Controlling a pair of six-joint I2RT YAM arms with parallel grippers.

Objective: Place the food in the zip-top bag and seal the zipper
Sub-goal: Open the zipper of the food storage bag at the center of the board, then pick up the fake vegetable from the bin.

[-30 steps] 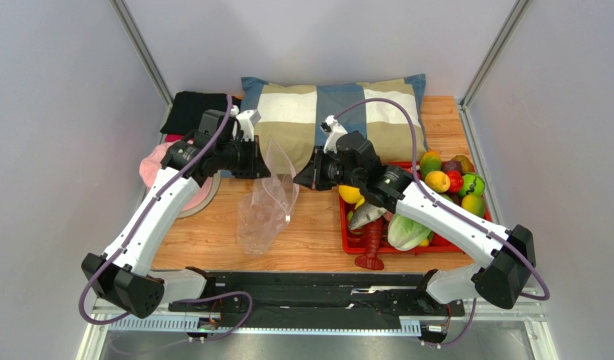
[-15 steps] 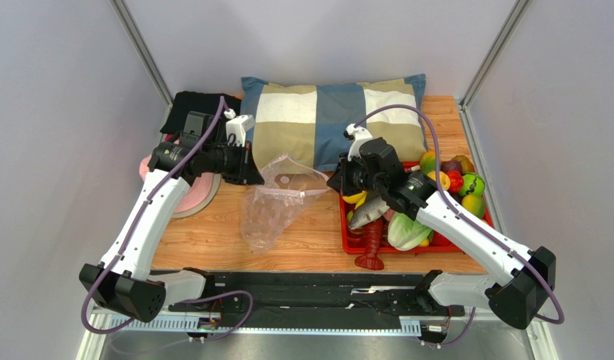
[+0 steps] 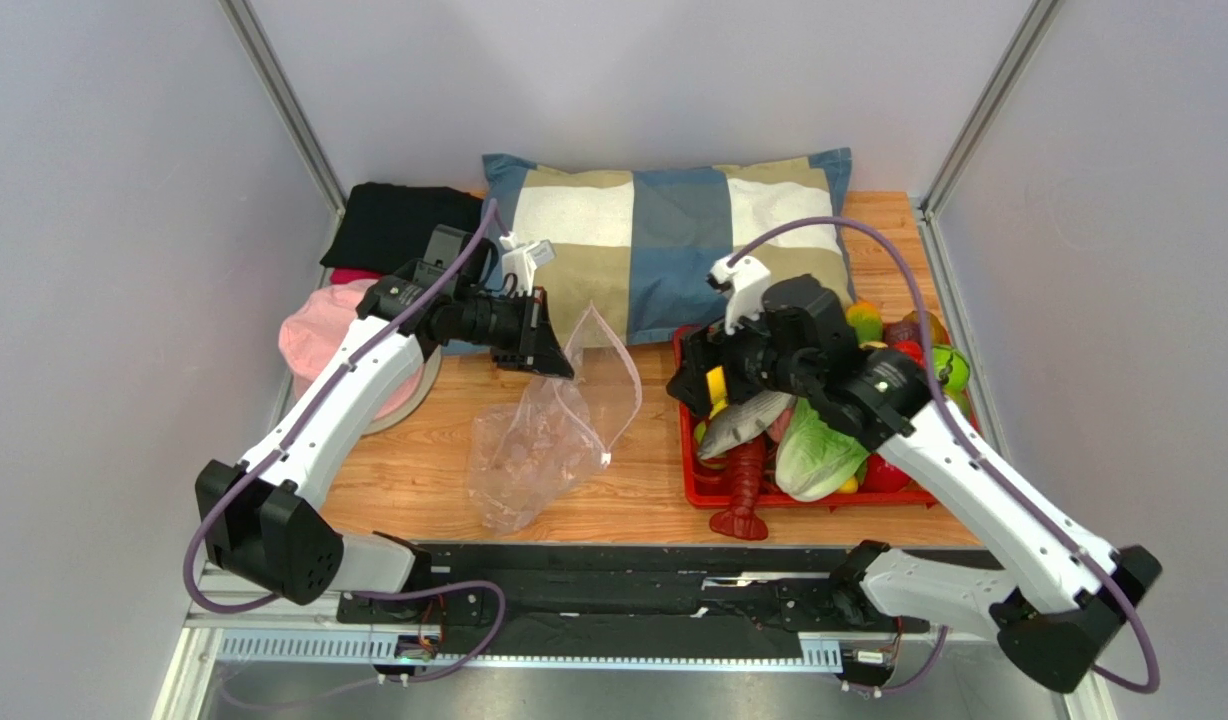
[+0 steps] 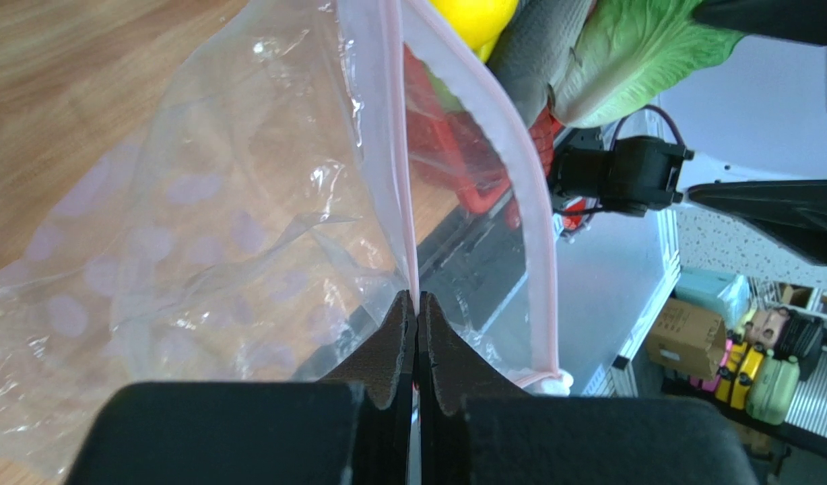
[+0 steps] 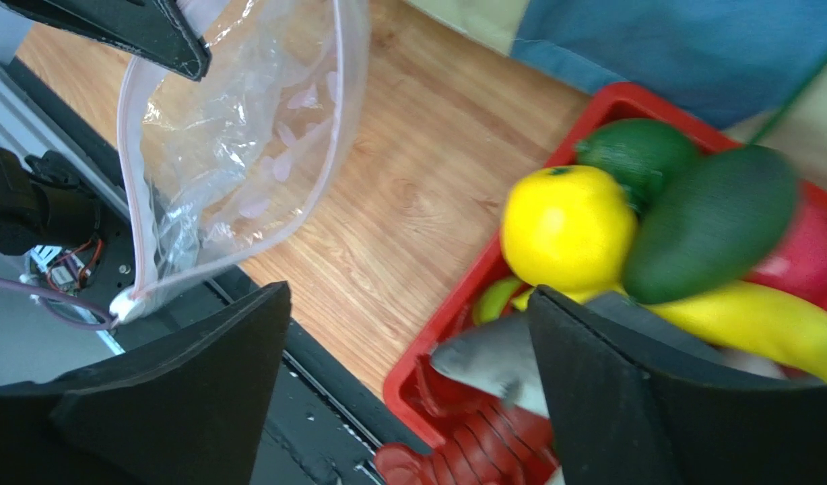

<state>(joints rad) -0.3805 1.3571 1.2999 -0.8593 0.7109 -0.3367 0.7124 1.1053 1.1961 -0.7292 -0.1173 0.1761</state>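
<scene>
- Above the left side of the tray [image 3: 692, 483], the right claw [image 3: 698, 384] hung with its jaws wide apart and nothing between them. The grey fish [image 5: 478, 359] lay just beneath it.
- Over the counter [image 3: 425, 465], the left claw [image 4: 418, 308] was pressed together on one lip of the bag [image 3: 553, 435], right at the pink zipper [image 4: 402, 152]. The mouth of the bag gaped toward the tray and its bottom slumped on the wood.
- All the food sat in the tray and the bag looked empty, so I judged the job hardly begun.
- To pick well, the right claw should drop straight onto the fish with its jaws across the narrow body. It should stay clear of the lemon [image 5: 564, 227] and avocado [image 5: 711, 222] crowding beside it.
- The left claw should hold its lip high and steady — a sagging mouth could let the free lip fold shut.
- The fish should go in nose first and deep before the jaws let go — a shallow drop might catch on the zipper.
</scene>
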